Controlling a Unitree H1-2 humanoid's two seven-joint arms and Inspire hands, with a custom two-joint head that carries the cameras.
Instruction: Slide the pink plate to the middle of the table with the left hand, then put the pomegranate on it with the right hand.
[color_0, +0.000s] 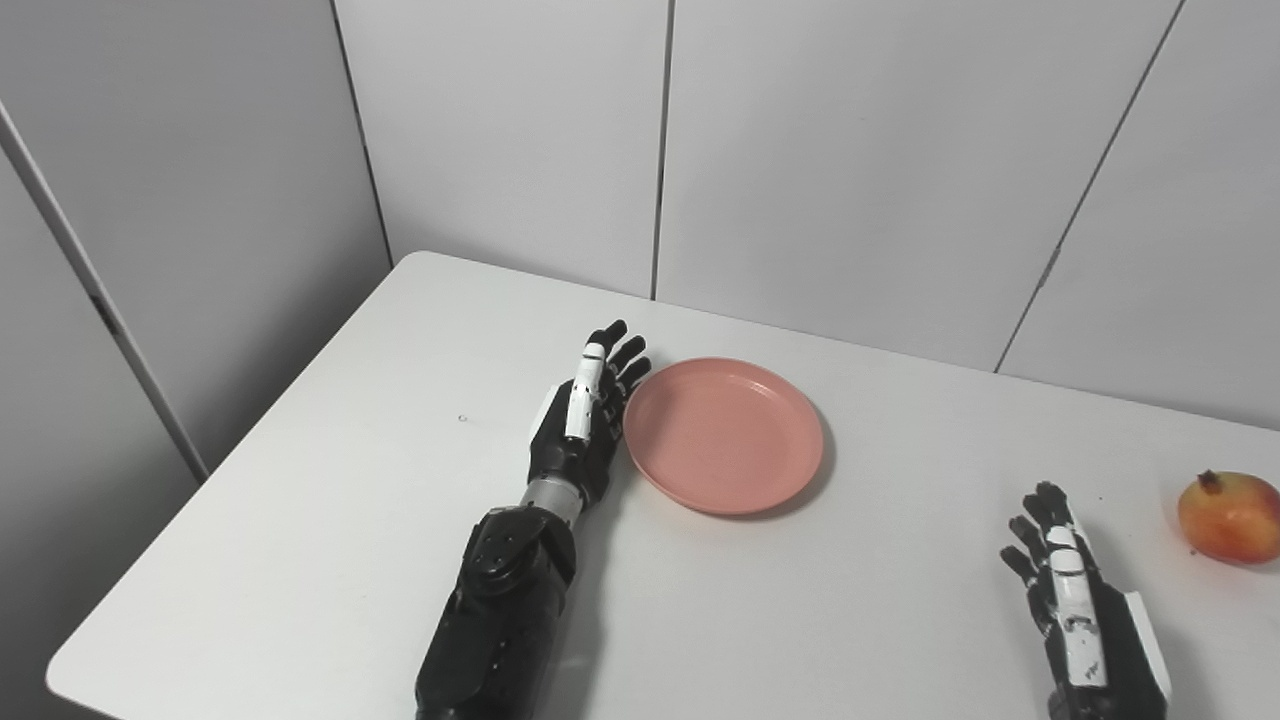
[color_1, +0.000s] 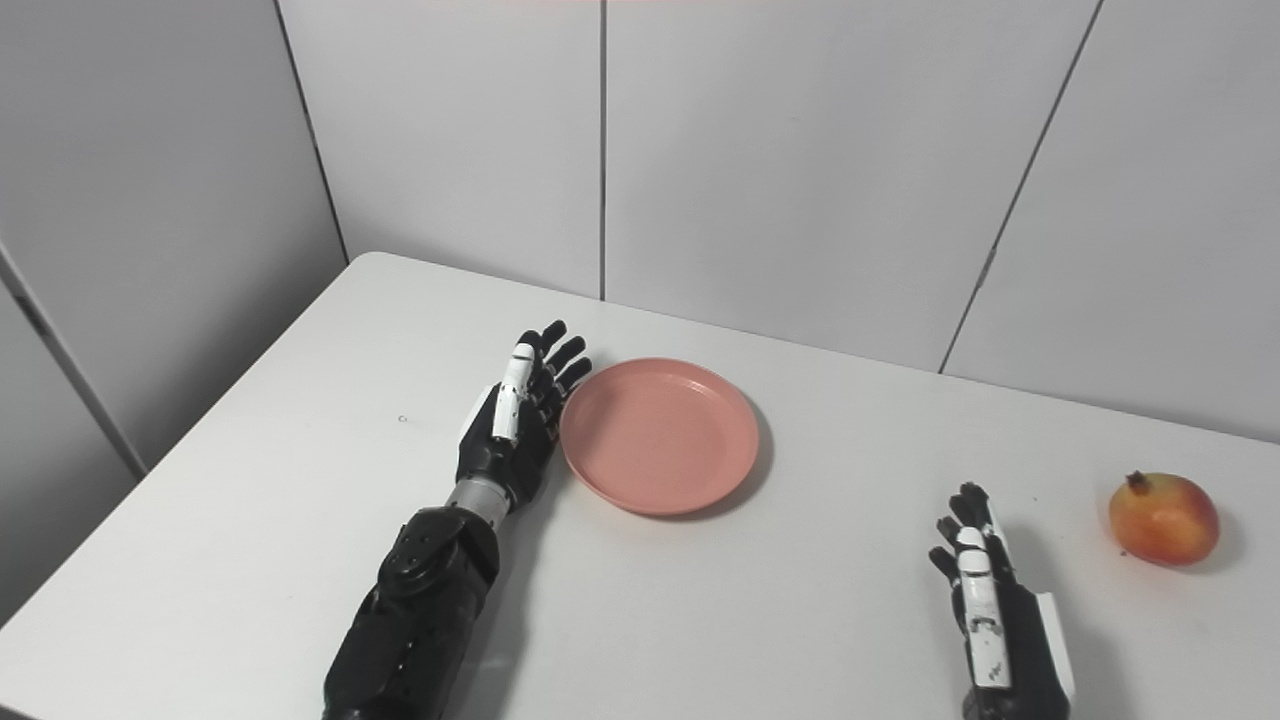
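our left hand (color_0: 585, 420) lies edge-on against the left rim of the pink plate (color_0: 724, 434), fingers straight and spread, holding nothing. the plate sits left of the middle of the white table (color_0: 330, 520). our right hand (color_1: 985, 610) rests near the front edge, fingers loose and apart, empty. the pomegranate (color_1: 1163, 519) sits well to its right, near the table's right side. a hard push could send the light plate skidding past centre. the round fruit may roll off if nudged. our right hand stands between fruit and plate.
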